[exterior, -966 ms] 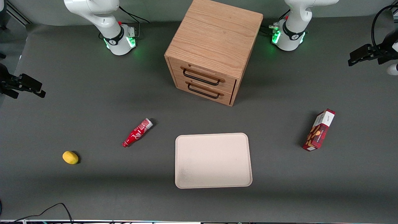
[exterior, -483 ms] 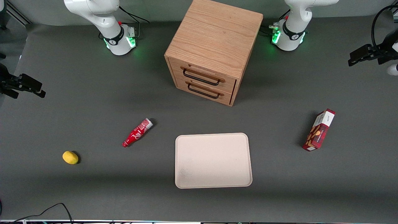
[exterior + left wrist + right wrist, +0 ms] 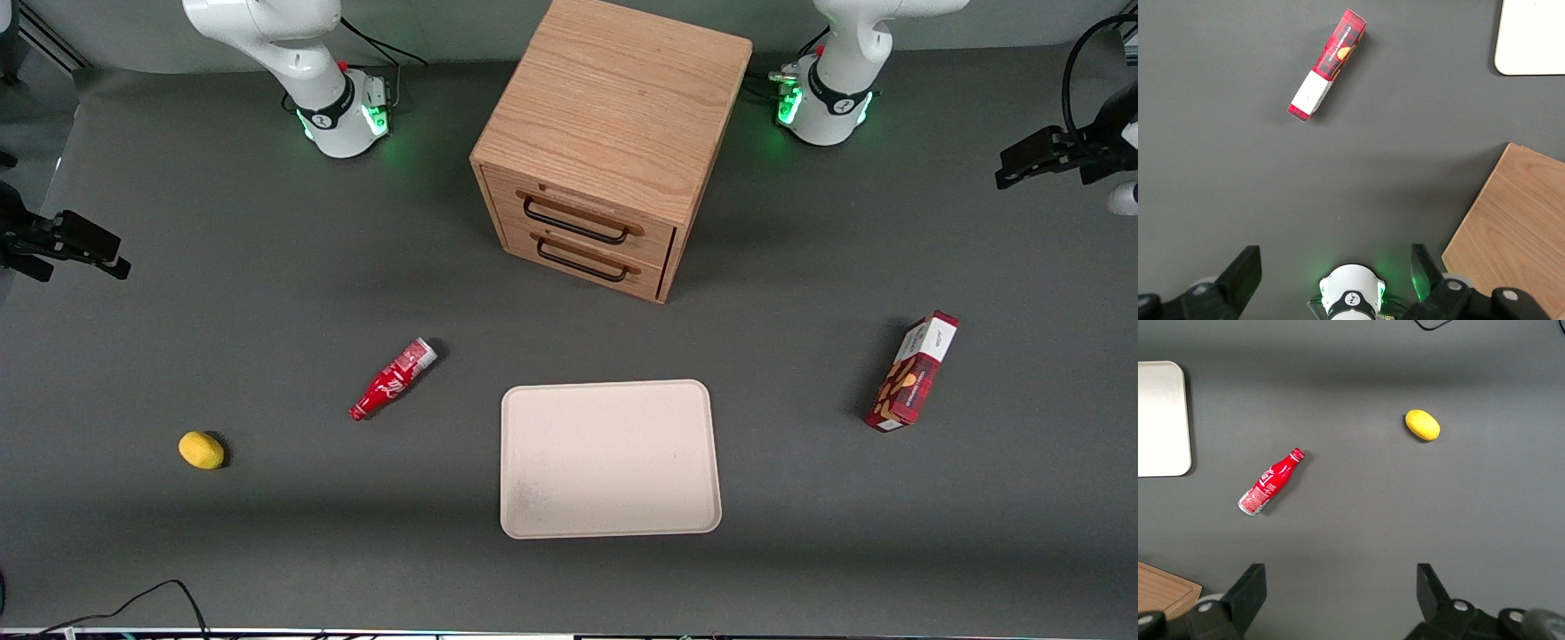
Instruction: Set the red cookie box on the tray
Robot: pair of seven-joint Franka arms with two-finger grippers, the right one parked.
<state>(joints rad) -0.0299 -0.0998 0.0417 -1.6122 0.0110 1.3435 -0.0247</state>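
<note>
The red cookie box lies flat on the grey table toward the working arm's end, its white end panel pointing away from the front camera. The beige tray sits bare near the table's middle, nearer the front camera than the cabinet and well apart from the box. My left gripper hangs high at the working arm's edge of the table, farther from the front camera than the box. It is open, its black fingers wide apart with nothing between them.
A wooden two-drawer cabinet stands mid-table, both drawers closed. A red soda bottle and a yellow lemon lie toward the parked arm's end. A black cable loops at the front edge.
</note>
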